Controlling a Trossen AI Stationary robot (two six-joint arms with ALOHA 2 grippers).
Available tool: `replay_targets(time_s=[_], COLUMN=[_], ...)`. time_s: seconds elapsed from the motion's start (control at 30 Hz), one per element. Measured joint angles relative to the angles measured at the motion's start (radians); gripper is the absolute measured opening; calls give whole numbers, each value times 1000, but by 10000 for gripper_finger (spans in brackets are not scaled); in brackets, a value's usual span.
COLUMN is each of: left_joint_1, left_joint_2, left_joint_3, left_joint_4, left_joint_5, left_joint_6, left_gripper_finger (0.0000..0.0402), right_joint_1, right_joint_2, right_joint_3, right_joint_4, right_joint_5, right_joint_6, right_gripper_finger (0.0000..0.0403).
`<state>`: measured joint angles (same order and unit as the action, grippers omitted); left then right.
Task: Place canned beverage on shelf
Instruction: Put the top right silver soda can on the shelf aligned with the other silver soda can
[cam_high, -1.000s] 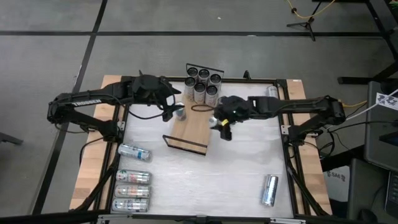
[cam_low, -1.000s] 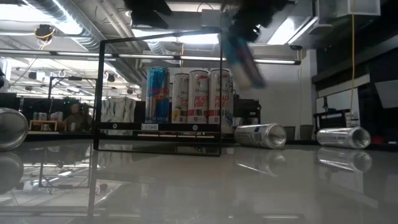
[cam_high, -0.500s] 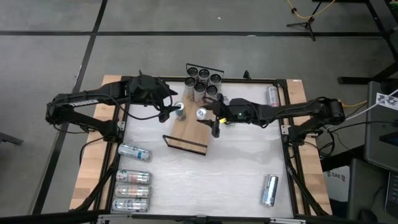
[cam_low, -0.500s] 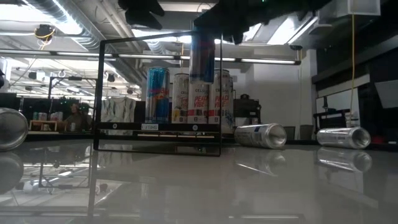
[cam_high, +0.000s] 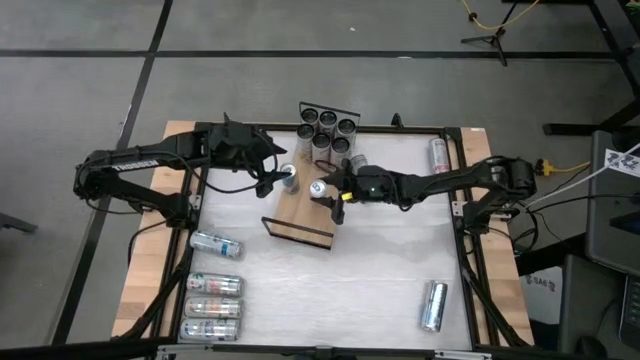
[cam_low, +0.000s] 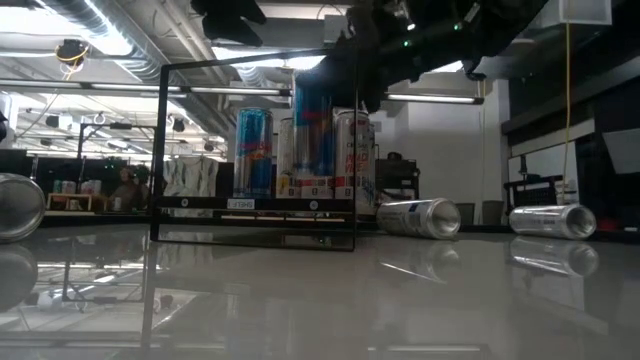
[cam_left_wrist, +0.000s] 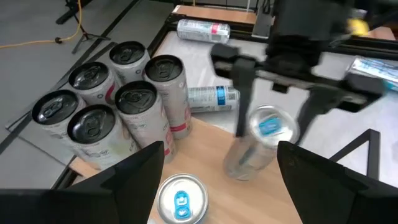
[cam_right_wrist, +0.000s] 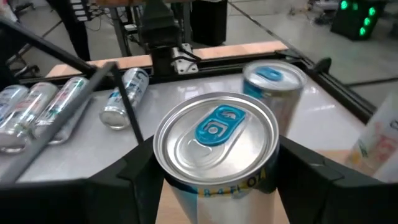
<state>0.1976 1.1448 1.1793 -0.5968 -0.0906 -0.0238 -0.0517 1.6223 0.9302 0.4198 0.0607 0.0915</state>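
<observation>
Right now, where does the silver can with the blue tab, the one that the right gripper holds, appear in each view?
High view: the silver can with the blue tab is over the light-wood shelf board, in the right gripper.
Low view: the can hangs upright, just right of the blue can.
Left wrist view: the can is right of centre.
Right wrist view: the can fills the centre.
Shared landmark: the cluster of upright cans.

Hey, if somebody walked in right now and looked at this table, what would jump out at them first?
Probably the right gripper holding an upright blue-tabbed can over the shelf, close beside another can standing under the left gripper, which is open. Next, the cluster of standing cans at the shelf's far end, and the row of cans lying on their sides at the table's near left corner.
</observation>
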Motion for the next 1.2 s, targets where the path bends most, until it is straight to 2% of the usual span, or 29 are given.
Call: replay_targets(time_s=[0.23, 0.53, 1.2], left_joint_1=[-46, -74, -98], left_joint_2=[16, 51, 126], left_joint_3=[0, 1, 1], left_joint_4=[21, 40, 108], left_joint_5=[0, 0, -1], left_joint_6=[7, 8, 10], left_gripper_finger=[304, 304, 304], right_joint_1=[-52, -53, -54], right_joint_2=[46, 93, 93], right_joint_3=[1, 2, 2], right_joint_4=[18, 61, 54], right_joint_5=[-34, -54, -54], right_joint_6=[87, 91, 85], right_gripper_finger=[241, 241, 242])
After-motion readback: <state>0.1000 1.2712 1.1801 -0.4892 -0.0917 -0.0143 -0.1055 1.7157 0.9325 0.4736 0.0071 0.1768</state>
